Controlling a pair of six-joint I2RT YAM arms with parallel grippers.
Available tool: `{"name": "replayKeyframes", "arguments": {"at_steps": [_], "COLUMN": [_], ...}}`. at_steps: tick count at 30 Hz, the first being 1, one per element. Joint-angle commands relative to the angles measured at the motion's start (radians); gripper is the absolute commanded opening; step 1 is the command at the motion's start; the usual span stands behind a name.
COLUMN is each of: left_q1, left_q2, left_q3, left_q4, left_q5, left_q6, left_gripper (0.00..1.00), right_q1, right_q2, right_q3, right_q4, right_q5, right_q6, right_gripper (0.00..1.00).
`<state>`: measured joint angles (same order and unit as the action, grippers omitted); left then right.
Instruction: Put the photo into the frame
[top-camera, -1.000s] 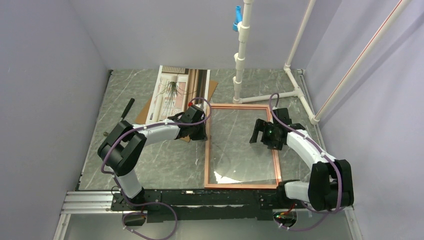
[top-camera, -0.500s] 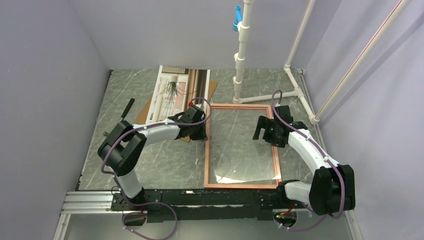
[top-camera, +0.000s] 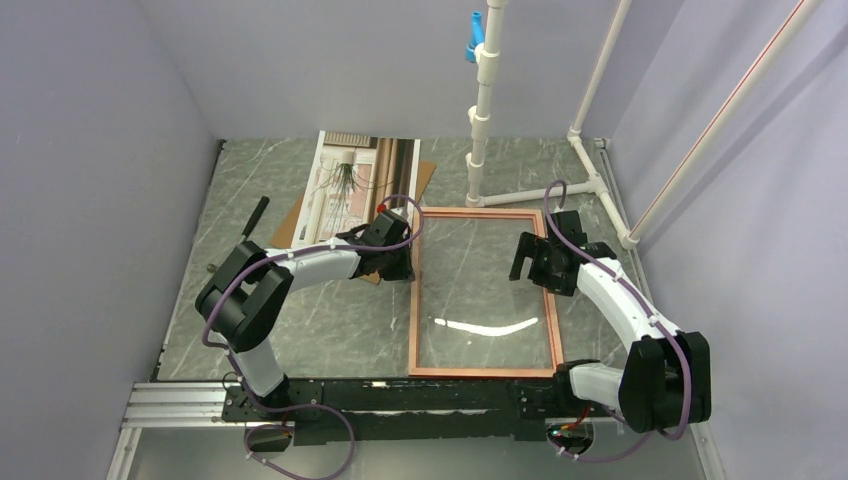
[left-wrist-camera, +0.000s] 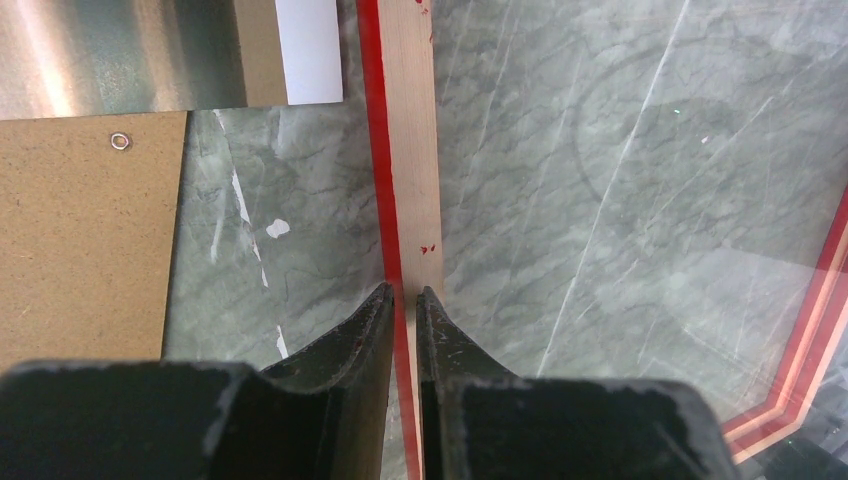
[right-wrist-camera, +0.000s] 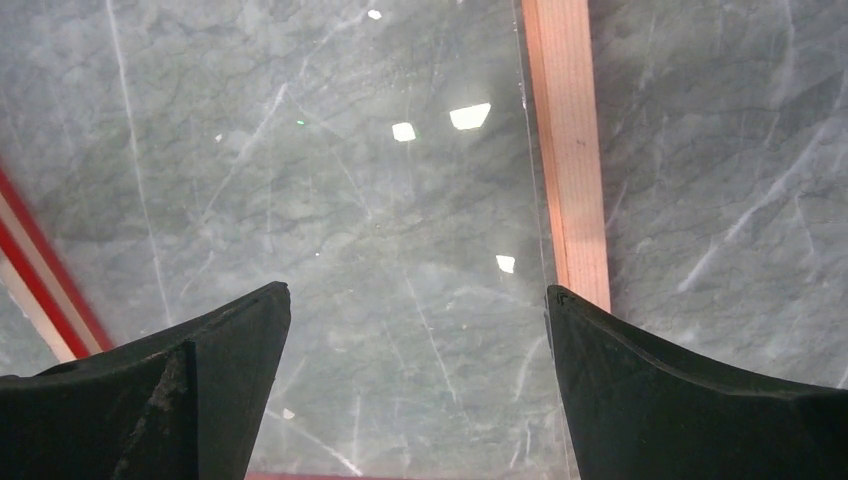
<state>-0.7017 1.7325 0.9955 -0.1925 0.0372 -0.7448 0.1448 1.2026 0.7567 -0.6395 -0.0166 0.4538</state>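
The frame (top-camera: 484, 372) lies flat mid-table, copper-orange back up, with clear glass inside. My left gripper (top-camera: 405, 270) is shut on its left rail; the left wrist view shows the fingers (left-wrist-camera: 403, 295) pinching the red-edged rail of the frame (left-wrist-camera: 410, 150). My right gripper (top-camera: 522, 268) hangs open over the glass near the right rail. In the right wrist view its jaws (right-wrist-camera: 418, 300) stand wide apart with nothing between them, and the frame rail (right-wrist-camera: 570, 150) runs past the right finger. The photo (top-camera: 355, 180) lies picture-up at the back left, its white edge (left-wrist-camera: 308, 50) showing.
A brown backing board (top-camera: 292, 218) lies under the photo, and its corner (left-wrist-camera: 80, 230) is beside the left gripper. A white pipe stand (top-camera: 480, 130) rises behind the frame. A black rod (top-camera: 255, 215) lies at the far left. Walls close in on three sides.
My right gripper has moved a little right and back, closer to the frame's right rail. The glare on the glass has shifted farther up. The left arm has stayed put.
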Motion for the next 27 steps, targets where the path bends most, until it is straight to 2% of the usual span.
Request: {"name": "replayKeyframes", "arguments": {"at_steps": [1, 6, 17, 27], "left_q1": [-0.014, -0.014, -0.013, -0.014], "left_q2": [0.059, 0.056, 0.049, 0.041], "left_q3": [-0.012, -0.014, -0.018, -0.047], "left_q4": [-0.056, -0.055, -0.053, 0.023], "left_q5": [-0.031, -0.031, -0.033, 0.038], "left_q6": [0.026, 0.024, 0.025, 0.009], "left_gripper": [0.18, 0.19, 0.21, 0.46], "right_q1": [0.002, 0.001, 0.002, 0.003], "right_q2": [-0.027, -0.027, -0.020, -0.030], "right_q3": [0.031, 0.033, 0.021, 0.020], "right_q4": [-0.013, -0.023, -0.005, 0.004], "right_q5": [0.068, 0.104, 0.079, 0.039], "right_q6": [0.018, 0.026, 0.023, 0.026], "right_gripper": [1.00, 1.00, 1.00, 1.00]}}
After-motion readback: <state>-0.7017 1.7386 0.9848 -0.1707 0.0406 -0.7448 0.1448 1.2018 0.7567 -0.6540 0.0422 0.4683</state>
